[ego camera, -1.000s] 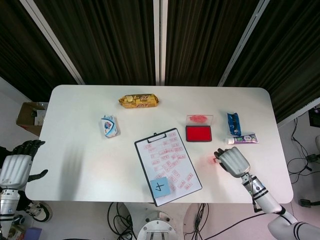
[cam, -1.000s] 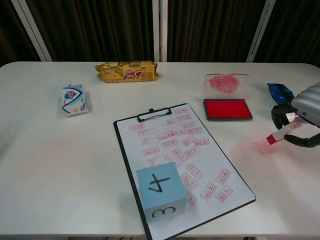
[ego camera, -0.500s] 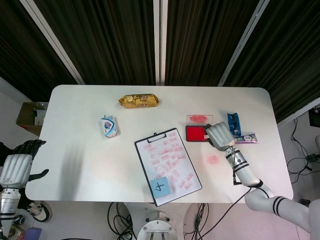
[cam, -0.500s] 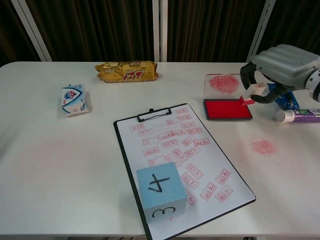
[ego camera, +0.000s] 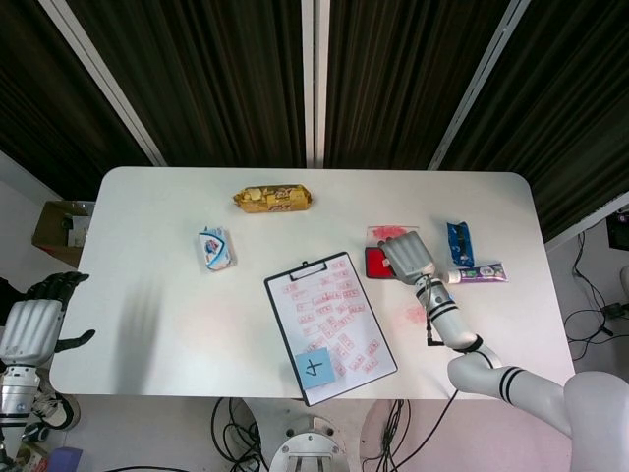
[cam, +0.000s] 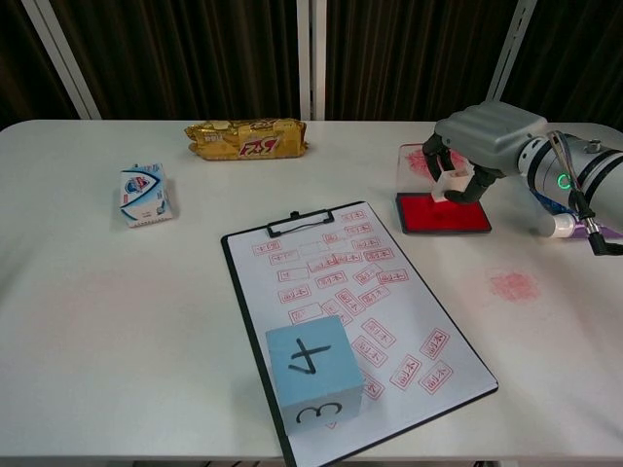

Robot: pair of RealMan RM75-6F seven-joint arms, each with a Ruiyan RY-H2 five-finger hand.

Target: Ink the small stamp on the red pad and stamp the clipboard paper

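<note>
My right hand [cam: 482, 141] [ego camera: 406, 256] hovers over the red ink pad [cam: 443, 213] [ego camera: 376, 264], its fingers pinching the small white stamp [cam: 451, 182], which hangs upright just above the pad's red surface; contact cannot be told. In the head view the hand covers most of the pad and hides the stamp. The clipboard [cam: 355, 316] [ego camera: 329, 324] lies in the table's middle, its paper covered with several red stamp marks. A blue cube [cam: 314, 383] [ego camera: 314, 369] marked 4 sits on its near end. My left hand [ego camera: 34, 324] hangs beside the table's left edge, holding nothing.
The pad's clear lid [cam: 438, 161] lies behind it. A yellow snack pack [cam: 246, 138], a blue-white packet [cam: 146, 193], a blue pouch [ego camera: 459, 242] and a tube [ego camera: 479, 273] lie around. A red ink smudge [cam: 513, 285] marks the table right of the clipboard.
My right hand carried the stamp from the smudge at the right, leftward, over the red pad. The stamp now hangs upright. The left hand barely moved.
</note>
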